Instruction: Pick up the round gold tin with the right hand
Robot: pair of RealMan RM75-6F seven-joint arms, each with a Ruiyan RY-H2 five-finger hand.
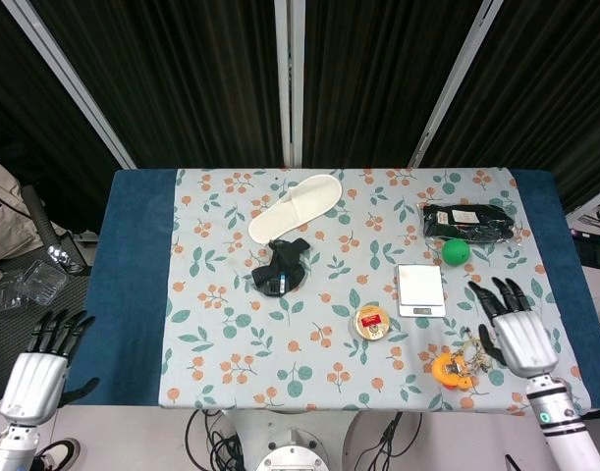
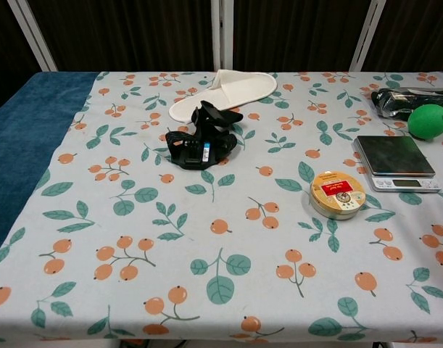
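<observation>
Down at the near right corner of the table, the right hand [image 1: 517, 332] hovers with its dark fingers [image 1: 500, 294] spread apart and nothing in its grasp; only the head view shows it. It hangs above the floral tablecloth [image 1: 231, 334], just beside an orange toy [image 1: 451, 370] tangled with a pale stringy bundle [image 1: 481, 353], and it is apart from the round gold tin [image 1: 372, 322], which lies further in toward the table's middle.

That tin rests flat on the cloth, untouched. It is a low, wide disc with a shiny gold side wall; its lid carries a gold printed label with a red rectangular patch, seen more plainly in the chest view [image 2: 338, 193]. Just beyond it, close but not touching, lies a small silver scale [image 1: 420, 289] with a dark weighing plate. Further back sit a green ball [image 1: 455, 251] and, right against it, a black packet [image 1: 469, 221].

Toward the centre left of the cloth is a black strappy object [image 1: 280, 267] bearing a small blue-and-white tag, and behind it a white slipper [image 1: 294, 207] lying at an angle.

Off the table's near left corner, the left hand [image 1: 39, 363] hangs above the level of the blue table edge [image 1: 133, 285], fingers apart and holding nothing.
</observation>
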